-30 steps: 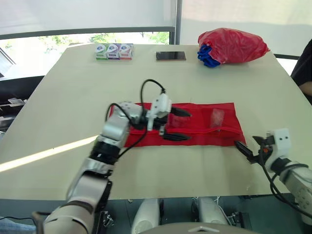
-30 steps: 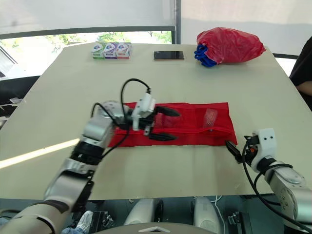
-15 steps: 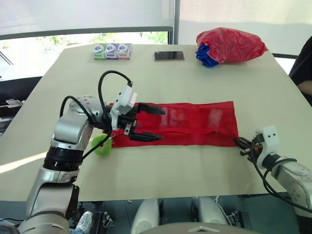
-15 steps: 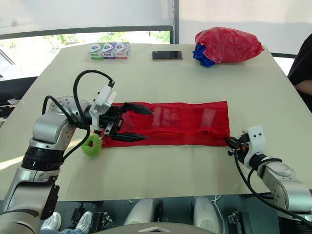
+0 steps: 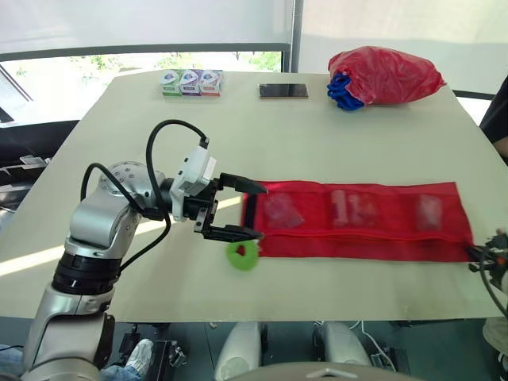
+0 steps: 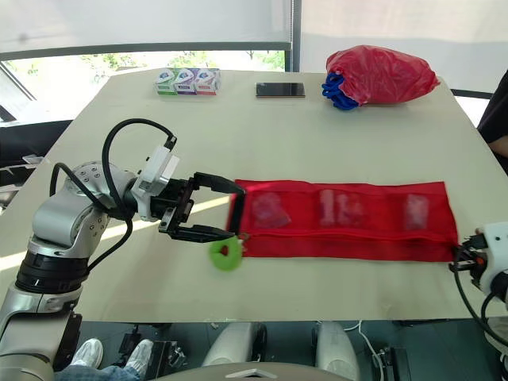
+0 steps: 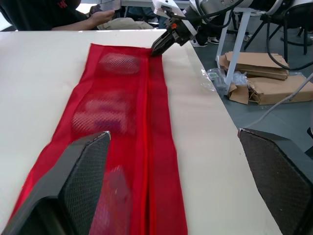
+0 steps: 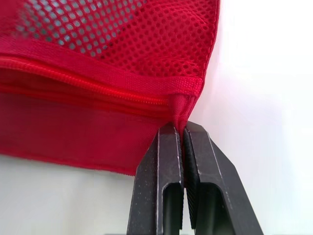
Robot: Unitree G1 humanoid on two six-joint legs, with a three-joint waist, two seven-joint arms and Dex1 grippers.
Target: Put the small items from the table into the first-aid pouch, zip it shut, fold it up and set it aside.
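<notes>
Your right pincer [image 8: 183,128] is pinched tight on the end tab of the pouch [image 5: 357,222], right where the zip line runs out at the corner. It sits at the table's [image 5: 119,135] near right edge.

Your left pincer [image 5: 258,212] is spread wide at the pouch's other end. One finger is over the far corner, the other is by the near corner, and the short edge of the pouch lies between them. Neither finger grips anything.

The pouch is red mesh and lies flat and stretched out lengthwise across the table between your two pincers. Pale items show through its mesh pockets, but they are too blurred to name.

A green thing [image 5: 242,255] lies on the table just beside the pouch's near left corner, under the nearer finger of your left pincer.

Along the far edge, well apart from the pouch, are three small boxes [image 5: 190,82] in a row, a phone [image 5: 282,91] and a red bag [image 5: 385,75].
</notes>
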